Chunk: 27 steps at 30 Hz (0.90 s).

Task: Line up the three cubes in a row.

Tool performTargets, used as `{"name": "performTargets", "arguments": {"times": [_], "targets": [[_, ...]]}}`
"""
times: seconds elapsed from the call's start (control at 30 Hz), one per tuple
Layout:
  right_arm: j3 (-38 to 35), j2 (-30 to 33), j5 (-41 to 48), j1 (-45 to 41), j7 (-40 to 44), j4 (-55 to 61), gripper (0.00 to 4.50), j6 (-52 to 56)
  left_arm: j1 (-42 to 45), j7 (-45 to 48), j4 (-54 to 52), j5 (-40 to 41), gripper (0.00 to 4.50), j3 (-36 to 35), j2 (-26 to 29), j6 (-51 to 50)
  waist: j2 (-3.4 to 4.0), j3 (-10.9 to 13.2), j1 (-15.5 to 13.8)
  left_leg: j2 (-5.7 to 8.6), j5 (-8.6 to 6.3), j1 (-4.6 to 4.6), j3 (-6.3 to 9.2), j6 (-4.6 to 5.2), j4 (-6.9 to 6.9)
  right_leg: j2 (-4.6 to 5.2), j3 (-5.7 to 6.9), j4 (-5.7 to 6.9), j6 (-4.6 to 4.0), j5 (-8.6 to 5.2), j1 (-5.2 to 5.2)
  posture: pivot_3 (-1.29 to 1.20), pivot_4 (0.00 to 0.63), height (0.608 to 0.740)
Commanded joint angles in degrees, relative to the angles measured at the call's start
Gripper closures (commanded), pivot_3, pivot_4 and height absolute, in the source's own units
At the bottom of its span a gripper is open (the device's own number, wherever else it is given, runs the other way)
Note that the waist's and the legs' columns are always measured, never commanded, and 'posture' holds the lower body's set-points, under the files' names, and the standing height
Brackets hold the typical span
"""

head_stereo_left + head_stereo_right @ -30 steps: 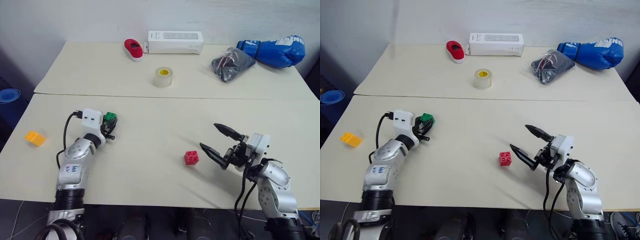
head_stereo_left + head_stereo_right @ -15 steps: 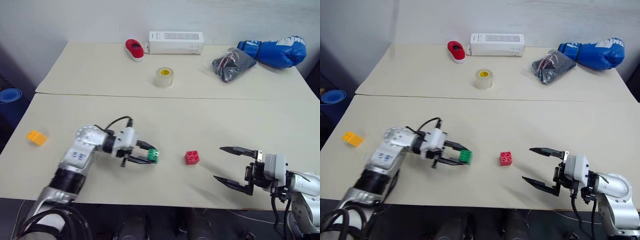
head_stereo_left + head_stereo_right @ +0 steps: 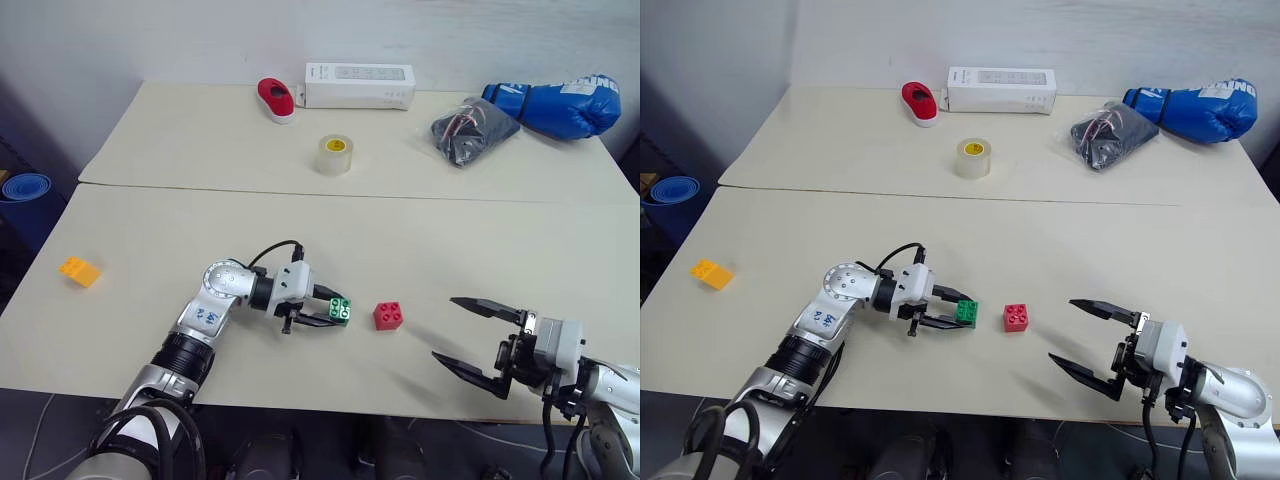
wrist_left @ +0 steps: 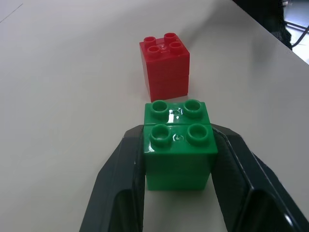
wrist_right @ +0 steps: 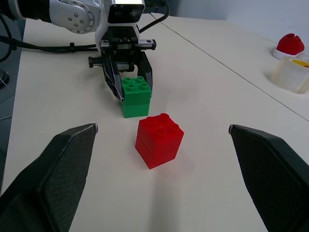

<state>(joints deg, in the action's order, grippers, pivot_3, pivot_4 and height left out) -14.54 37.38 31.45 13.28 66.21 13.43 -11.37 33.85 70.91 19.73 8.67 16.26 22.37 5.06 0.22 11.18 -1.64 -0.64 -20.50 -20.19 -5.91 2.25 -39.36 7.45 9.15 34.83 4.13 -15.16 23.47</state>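
My left gripper (image 3: 335, 312) is shut on the green cube (image 3: 340, 310), which rests low on the near table just left of the red cube (image 3: 389, 315). A small gap separates the two in the left wrist view, green cube (image 4: 179, 147) in front of red cube (image 4: 164, 64). The orange-yellow cube (image 3: 79, 271) lies alone near the table's left edge. My right gripper (image 3: 480, 338) stands open near the front edge, to the right of the red cube (image 5: 158, 139), with nothing between its fingers.
On the far table stand a roll of clear tape (image 3: 334, 155), a red oval object (image 3: 273, 97), a white box (image 3: 359, 86), a dark bag (image 3: 470, 128) and a blue boxing glove (image 3: 558, 103). A seam (image 3: 340, 192) runs between the two tables.
My left gripper has carried the green cube from the left part of the table rightward, to just beside the red cube. My right gripper has drawn back from the red cube toward the front edge.
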Motion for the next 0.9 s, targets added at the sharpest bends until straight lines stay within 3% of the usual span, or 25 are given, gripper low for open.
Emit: {"name": "performTargets", "arguments": {"times": [0.03,0.43,0.7,0.77,0.9], "targets": [[-1.94,-0.32,0.23,0.63,-0.88,1.96,0.00,-1.46,-0.95,0.09,-2.24,-0.02,3.02,0.02,0.81,-1.79,0.00,0.00,0.10,0.00,0.00,0.00,0.00,0.00,-0.01,-0.01,0.00,0.00,0.00,0.00,0.00,0.00,0.150,0.740],[-1.00,0.10,0.11,-0.11,-1.39,1.44,0.00,-1.20,-4.62,2.13,-5.09,3.29,3.02,-3.44,6.11,-3.67,0.00,0.00,0.27,-0.05,0.00,0.02,0.01,-0.02,-0.01,-0.02,0.00,0.01,-0.01,-0.01,0.00,0.00,0.150,0.740],[-0.02,-0.19,-0.32,-1.32,-1.27,0.86,0.00,-0.89,-5.04,2.58,-5.68,4.55,3.02,-3.49,5.35,-5.29,0.00,0.00,0.18,-0.03,0.00,0.01,0.01,-0.02,-0.01,-0.02,0.00,0.01,-0.01,-0.01,0.00,0.00,0.150,0.740],[0.42,-0.24,-0.46,-2.08,-1.27,0.43,0.00,-0.86,-5.16,2.65,-5.69,4.78,2.28,-3.51,5.32,-6.30,0.00,0.00,0.19,-0.02,0.00,0.00,0.00,-0.01,-0.01,-0.02,0.00,0.01,-0.01,-0.01,0.00,0.00,0.150,0.740],[1.29,-0.35,-0.38,-3.73,-0.55,-0.55,0.00,-0.74,-5.72,1.24,-6.01,4.23,1.22,-4.85,5.65,-4.09,0.00,0.00,0.23,-0.02,0.00,0.00,0.00,-0.02,-0.01,-0.03,0.00,0.03,-0.01,-0.01,0.02,0.00,0.150,0.740]]}}
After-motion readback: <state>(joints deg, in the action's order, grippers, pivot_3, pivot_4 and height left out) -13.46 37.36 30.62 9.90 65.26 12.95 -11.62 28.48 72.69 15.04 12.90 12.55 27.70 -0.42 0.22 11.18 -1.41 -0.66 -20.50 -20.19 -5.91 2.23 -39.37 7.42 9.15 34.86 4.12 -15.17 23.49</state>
